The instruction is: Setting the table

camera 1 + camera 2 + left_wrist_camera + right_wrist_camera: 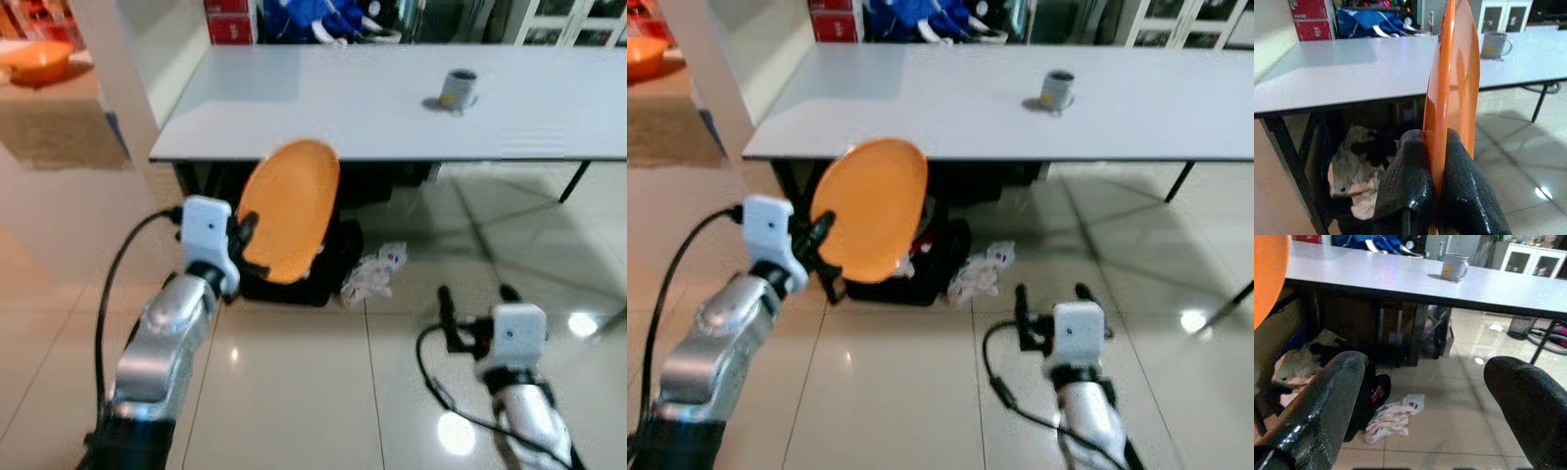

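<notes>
- The left gripper (pixel 1435 196) is clamped on the lower rim of a smooth, glossy orange plate (pixel 286 208), held on edge at centre-left of the head view, before the table (pixel 392 108) edge.
- The right gripper (pixel 1430 411) hangs low at lower right, its textured black fingers (pixel 1327 401) spread wide, touching nothing.
- A grey mug (pixel 458 88), probably ceramic, stands upper right on the matte tabletop.
- A crumpled white wrapper (pixel 372 274) lies on shiny tiles.

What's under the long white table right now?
Under the long white table: a dark basket holding crumpled cloths, with a crumpled white bag on the floor beside it. The orange plate covers part of it.
</notes>
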{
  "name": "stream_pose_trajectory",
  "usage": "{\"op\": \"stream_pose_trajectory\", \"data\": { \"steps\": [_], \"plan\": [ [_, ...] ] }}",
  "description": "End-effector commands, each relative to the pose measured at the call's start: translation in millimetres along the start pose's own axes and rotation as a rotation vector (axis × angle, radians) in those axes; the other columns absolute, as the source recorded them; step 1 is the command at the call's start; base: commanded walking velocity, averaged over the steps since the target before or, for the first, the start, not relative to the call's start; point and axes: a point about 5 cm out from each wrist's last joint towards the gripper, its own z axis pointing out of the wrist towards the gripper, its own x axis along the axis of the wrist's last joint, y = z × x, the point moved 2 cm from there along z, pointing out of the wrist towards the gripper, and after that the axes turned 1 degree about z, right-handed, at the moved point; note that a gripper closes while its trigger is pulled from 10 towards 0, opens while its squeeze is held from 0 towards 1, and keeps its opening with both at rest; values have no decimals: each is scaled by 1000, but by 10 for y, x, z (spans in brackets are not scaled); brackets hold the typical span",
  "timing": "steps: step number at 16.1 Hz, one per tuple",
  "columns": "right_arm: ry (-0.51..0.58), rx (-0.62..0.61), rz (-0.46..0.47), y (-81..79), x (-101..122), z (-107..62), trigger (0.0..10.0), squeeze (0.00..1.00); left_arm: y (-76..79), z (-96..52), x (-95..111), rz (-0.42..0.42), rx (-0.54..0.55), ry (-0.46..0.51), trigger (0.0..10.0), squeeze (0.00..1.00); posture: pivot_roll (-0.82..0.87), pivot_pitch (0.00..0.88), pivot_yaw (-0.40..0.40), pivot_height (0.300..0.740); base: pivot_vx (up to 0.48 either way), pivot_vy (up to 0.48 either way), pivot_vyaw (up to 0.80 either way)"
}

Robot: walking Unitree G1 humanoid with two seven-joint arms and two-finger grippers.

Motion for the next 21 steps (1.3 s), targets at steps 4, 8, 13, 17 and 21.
{"op": "stream_pose_trajectory", "data": {
  "steps": [4,8,13,17,21],
  "plan": [
    [20,1,6,7,-25,28,10000,0,-55,42,135,-4,19,46,0,0,-85,0,28,740,480,0,0],
    [49,11,32,-38,39,38,10000,0,-75,-19,-38,-121,54,-50,0,0,-80,0,33,740,480,0,0],
    [75,18,34,-80,139,60,10000,0,133,24,206,-19,-60,52,0,0,-78,0,36,740,480,0,0],
    [81,22,32,-111,184,64,10000,0,285,50,446,11,-148,141,0,0,-83,0,41,740,480,0,0],
    [78,20,26,-116,185,67,10000,0,374,76,768,37,-198,255,0,0,-80,0,35,740,480,0,0]
  ]
}}
